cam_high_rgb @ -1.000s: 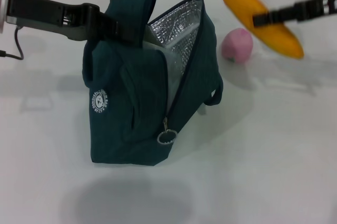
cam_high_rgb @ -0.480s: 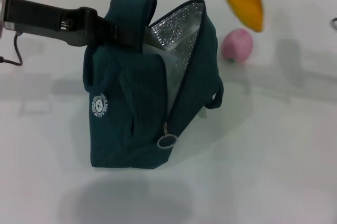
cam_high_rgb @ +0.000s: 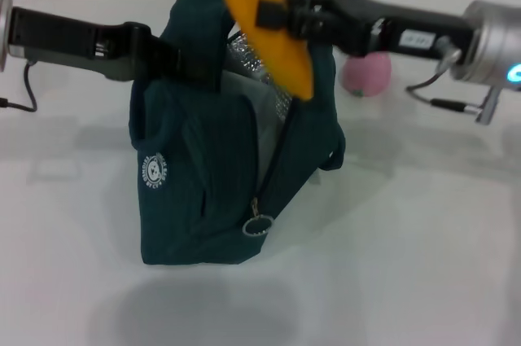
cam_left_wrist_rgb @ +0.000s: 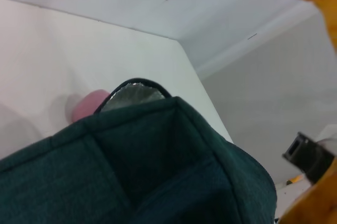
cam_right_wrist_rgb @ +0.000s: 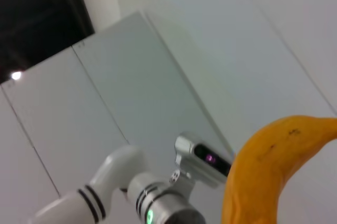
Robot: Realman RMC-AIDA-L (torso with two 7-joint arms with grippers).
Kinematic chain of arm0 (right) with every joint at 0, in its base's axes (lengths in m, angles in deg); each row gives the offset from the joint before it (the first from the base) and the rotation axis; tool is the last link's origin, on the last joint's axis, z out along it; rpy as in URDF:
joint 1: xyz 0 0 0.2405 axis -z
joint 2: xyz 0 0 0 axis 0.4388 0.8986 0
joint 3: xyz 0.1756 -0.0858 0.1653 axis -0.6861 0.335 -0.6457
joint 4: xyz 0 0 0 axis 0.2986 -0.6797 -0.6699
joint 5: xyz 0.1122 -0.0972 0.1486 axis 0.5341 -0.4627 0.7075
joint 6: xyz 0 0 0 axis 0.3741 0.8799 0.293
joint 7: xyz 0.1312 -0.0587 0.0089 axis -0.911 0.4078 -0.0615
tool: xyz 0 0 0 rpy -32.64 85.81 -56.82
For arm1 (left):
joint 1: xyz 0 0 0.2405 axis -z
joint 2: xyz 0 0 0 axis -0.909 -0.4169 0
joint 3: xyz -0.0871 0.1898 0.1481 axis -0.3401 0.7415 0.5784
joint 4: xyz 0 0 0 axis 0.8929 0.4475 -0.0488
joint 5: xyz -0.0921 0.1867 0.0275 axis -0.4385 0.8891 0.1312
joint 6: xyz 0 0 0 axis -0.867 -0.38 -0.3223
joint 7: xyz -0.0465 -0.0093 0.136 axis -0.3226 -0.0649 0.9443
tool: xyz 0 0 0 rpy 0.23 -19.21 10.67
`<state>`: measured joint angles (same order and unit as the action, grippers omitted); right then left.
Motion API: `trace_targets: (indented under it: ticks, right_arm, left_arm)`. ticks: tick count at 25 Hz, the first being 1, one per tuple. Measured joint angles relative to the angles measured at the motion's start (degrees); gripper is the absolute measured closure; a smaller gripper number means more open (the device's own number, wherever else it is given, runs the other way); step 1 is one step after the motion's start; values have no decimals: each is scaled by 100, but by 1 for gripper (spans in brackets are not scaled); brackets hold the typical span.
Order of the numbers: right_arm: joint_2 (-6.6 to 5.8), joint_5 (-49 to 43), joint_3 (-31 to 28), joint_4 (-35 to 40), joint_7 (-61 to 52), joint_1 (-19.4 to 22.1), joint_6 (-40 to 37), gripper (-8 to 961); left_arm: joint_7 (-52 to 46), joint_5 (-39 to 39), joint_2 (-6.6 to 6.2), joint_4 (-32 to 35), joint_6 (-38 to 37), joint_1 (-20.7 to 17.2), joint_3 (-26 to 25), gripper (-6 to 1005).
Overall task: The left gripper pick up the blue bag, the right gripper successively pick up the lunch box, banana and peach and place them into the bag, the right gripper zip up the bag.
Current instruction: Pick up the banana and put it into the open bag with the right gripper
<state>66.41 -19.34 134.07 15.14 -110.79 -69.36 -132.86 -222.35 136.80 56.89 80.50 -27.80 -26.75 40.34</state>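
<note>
Right claw [cam_high_rgb: 273, 14] pinching banana [cam_high_rgb: 264, 20] above open blue bag [cam_high_rgb: 212, 175] mid-table | left claw [cam_high_rgb: 191, 57] clamped on bag's rim — apparently | peach [cam_high_rgb: 366, 71] behind, toward far edge | risk: banana's tip catches the rim — tips out.

Black arms with silver cuffs, thin black cables, a white label.

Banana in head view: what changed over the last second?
The right gripper, shut on the banana, carried it from the far right across to above the open mouth of the blue bag. The left gripper keeps holding the bag up by its rim; the peach stayed put on the table.
</note>
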Motion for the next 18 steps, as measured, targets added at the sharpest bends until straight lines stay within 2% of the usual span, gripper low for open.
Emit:
trace_targets:
  ticks: [7, 12, 18]
  right_arm:
    - [0, 1293, 1804, -11, 703, 63, 613, 528]
    - [0, 1541, 2187, -7, 887, 143, 802, 528]
    - [0, 1681, 2380, 2, 1200, 273, 931, 528]
  left_arm:
    - [75, -16, -35, -153, 11, 1, 0, 963]
    - [100, -16, -38, -153, 11, 1, 0, 963]
    - [109, -29, -38, -155, 8, 5, 0, 964]
